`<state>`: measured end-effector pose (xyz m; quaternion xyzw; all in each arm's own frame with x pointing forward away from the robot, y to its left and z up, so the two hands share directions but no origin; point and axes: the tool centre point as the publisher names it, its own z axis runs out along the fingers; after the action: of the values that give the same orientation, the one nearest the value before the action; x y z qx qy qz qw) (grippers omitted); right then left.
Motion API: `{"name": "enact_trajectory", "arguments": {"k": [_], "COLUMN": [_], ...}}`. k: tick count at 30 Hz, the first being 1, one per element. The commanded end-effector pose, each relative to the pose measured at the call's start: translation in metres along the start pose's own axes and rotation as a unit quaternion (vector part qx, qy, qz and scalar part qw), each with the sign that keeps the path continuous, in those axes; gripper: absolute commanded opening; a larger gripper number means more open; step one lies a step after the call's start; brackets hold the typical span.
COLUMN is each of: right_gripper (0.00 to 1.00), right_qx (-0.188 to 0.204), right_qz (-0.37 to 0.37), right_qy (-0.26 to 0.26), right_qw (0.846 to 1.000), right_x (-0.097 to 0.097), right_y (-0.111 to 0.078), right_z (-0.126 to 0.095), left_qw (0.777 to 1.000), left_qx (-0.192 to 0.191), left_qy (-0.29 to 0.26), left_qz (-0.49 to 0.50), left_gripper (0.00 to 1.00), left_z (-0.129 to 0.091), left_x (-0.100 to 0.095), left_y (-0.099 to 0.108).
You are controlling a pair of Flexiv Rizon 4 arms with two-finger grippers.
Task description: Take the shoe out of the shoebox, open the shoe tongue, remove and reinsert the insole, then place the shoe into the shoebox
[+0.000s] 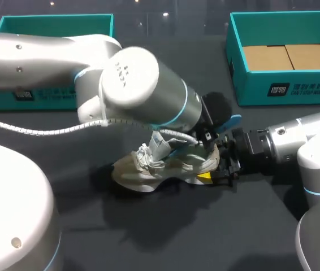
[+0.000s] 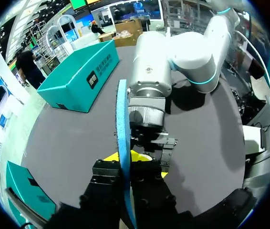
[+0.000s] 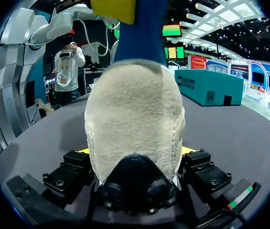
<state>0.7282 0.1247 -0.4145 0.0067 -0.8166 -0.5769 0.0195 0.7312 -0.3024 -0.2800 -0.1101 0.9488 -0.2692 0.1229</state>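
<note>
Teal shoebox (image 1: 284, 90) holds cardboard (image 1: 287, 56) | right gripper (image 1: 217, 170) clamps shoe (image 1: 148, 166) | left gripper (image 2: 125, 168) grips insole (image 2: 121, 119)

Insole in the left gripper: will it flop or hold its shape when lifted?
Probably semi-stiff: the insole stands on edge beyond the left gripper with only a gentle curve. Likely light, since it looks thin.

An exhibition hall: lit display booths (image 3: 242, 71), hanging screens (image 3: 172, 31) and rows of ceiling lamps (image 3: 228, 14) surround the dark bench (image 3: 235, 129).
</note>
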Motion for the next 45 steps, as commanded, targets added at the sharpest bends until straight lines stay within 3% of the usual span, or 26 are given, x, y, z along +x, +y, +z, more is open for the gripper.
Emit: {"name": "enact_trajectory", "arguments": {"k": [1,13,20,25,26,38,39,45], "right_gripper": [0.0,0.0,0.0,0.0,0.0,0.0,0.0,0.0], "right_qx": [0.002,0.002,0.002,0.002,0.002,0.002,0.002,0.002], "right_qz": [0.001,0.001,0.001,0.001,0.001,0.001,0.001,0.001], "right_qy": [0.0,0.0,0.0,0.0,0.0,0.0,0.0,0.0], "right_qw": [1.0,1.0,1.0,1.0,1.0,1.0,1.0,1.0], "right_x": [0.001,0.001,0.001,0.001,0.001,0.001,0.001,0.001], "right_y": [-0.001,-0.001,-0.001,-0.001,-0.001,-0.001,-0.001,-0.001], "right_z": [0.003,0.003,0.003,0.003,0.003,0.003,0.003,0.003], "left_qw": [0.999,0.99,0.979,0.974,0.971,0.971,0.967,0.952], "left_qx": [-0.019,-0.032,0.021,0.072,0.085,0.085,0.088,0.183], "left_qy": [0.047,0.134,0.197,0.206,0.214,0.214,0.236,0.245], "left_qz": [0.003,0.025,0.052,0.058,0.057,0.057,0.045,0.02], "left_gripper": [0.0,0.0,0.0,0.0,0.0,0.0,0.0,0.0], "left_z": [-0.018,-0.064,-0.107,-0.16,-0.171,-0.171,-0.17,-0.211], "left_x": [-0.007,0.005,0.01,0.009,0.005,0.005,0.009,0.021], "left_y": [-0.012,-0.048,-0.072,-0.095,-0.096,-0.096,-0.088,-0.088]}}
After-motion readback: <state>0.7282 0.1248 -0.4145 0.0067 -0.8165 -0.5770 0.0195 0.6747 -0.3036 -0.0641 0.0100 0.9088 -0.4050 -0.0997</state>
